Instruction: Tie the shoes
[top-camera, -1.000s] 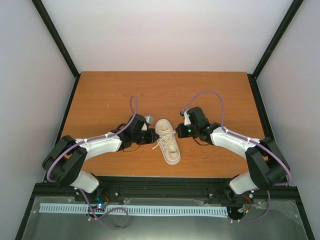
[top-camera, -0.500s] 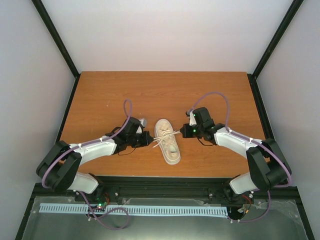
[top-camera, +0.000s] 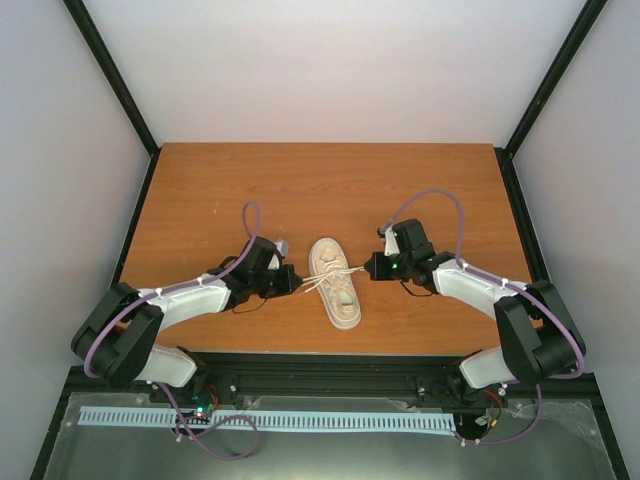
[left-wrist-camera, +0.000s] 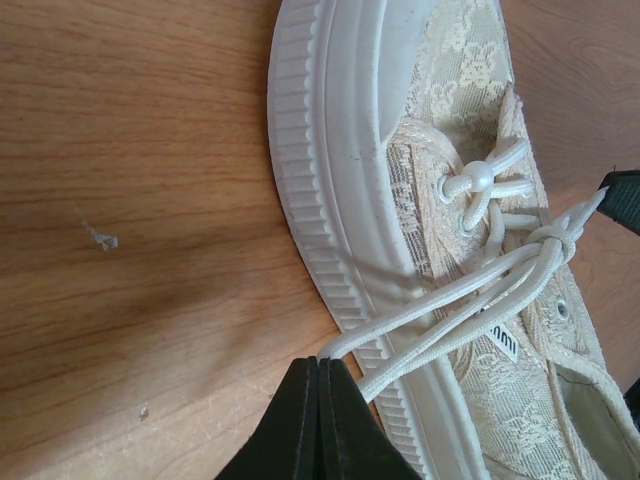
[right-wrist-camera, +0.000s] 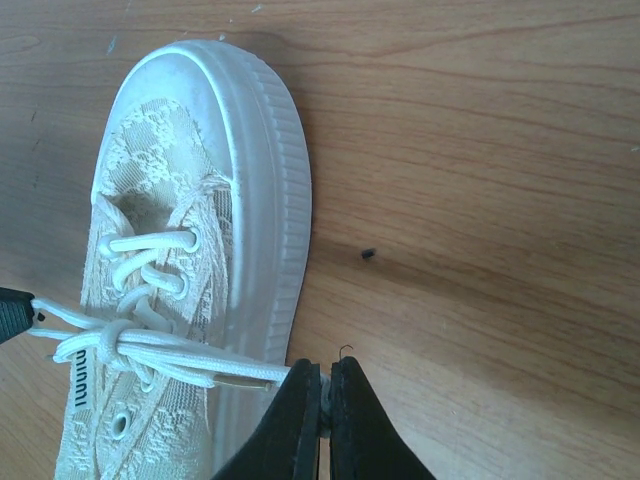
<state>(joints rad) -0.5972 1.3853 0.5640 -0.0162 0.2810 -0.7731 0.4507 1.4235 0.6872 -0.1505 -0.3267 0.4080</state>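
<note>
Top view: shoe (top-camera: 340, 300) lies abt mid-width on the wood surface (top-camera: 330, 185), nearer the front edge, toe pointing away from the arm bases, heel twd them, a bit skewed. Left arm (top-camera: 190, 297) reaches in low from the left and right arm (top-camera: 470, 284) from the right. Their tips sit just beside the shoe, one each side, w/ the laces (top-camera: 333, 272) drawn out sideways to both. Purple cables (top-camera: 249, 215) arc up over both arms. Black frame posts (top-camera: 108, 70) rise at the surface's sides. A black rail (top-camera: 330, 372) and a white slotted strip (top-camera: 270, 420) run across the bottom of the view.

Left wrist view: left jaws are pressed together at bottom centre, clamped on lace strands. The strands run across the ribbed sole (left-wrist-camera: 320, 190) from a knot (left-wrist-camera: 555, 240) at mid-lacing. Upper is patterned lace fabric, and a small printed tab (left-wrist-camera: 503, 343) sits just under the strands. The black tip of the right jaws shows at the right edge, just past the knot. A pale crumb (left-wrist-camera: 101, 238) lies on bare wood left of the sole, well apart from it.

Right wrist view: right jaws are closed tight on a lace end just off the sole's side, and the strand leads back to the knot. Toe cap (right-wrist-camera: 190, 85) is at the top left. A dark speck (right-wrist-camera: 367, 254) lies on the wood right of the shoe, apart from it. The left jaws' black tip pokes in at the left edge, at the far end of the other strands.
</note>
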